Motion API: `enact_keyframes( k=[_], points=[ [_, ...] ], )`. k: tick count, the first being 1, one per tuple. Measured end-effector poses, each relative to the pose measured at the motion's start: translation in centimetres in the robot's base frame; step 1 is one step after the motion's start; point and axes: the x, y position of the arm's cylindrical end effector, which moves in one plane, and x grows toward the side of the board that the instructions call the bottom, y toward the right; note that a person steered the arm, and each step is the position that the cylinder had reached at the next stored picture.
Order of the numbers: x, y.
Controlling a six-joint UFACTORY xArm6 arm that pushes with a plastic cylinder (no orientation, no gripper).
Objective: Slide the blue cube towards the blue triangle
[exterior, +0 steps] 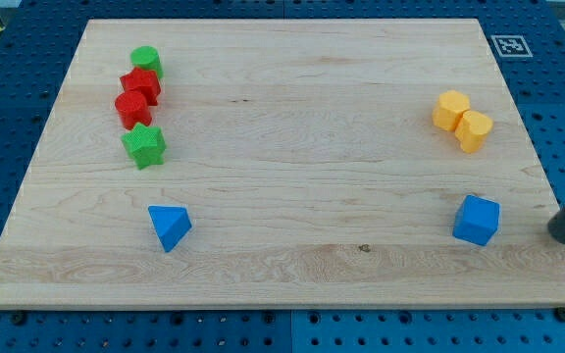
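Note:
The blue cube (477, 220) sits on the wooden board (292, 147) near the view's bottom right. The blue triangle (170, 226) lies near the view's bottom left, far from the cube. My tip (562, 235) is at the view's right edge, a short way to the right of the blue cube and slightly lower, not touching it.
Two yellow blocks (462, 121) sit together at the view's right, above the cube. At the view's upper left a column holds a green block (147, 62), two red blocks (136, 95) and a green star (144, 145).

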Motion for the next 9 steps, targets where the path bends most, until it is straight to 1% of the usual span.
enact_keyframes(
  k=[2, 3, 4, 5, 7, 8, 9],
  points=[
    [-0.1, -6.5],
    [-1.3, -8.9],
    [-2.6, -10.0],
    [-2.7, -11.5],
    [-4.6, -15.4],
    [-5.9, -16.9],
    [-6.4, -17.9]
  ],
)
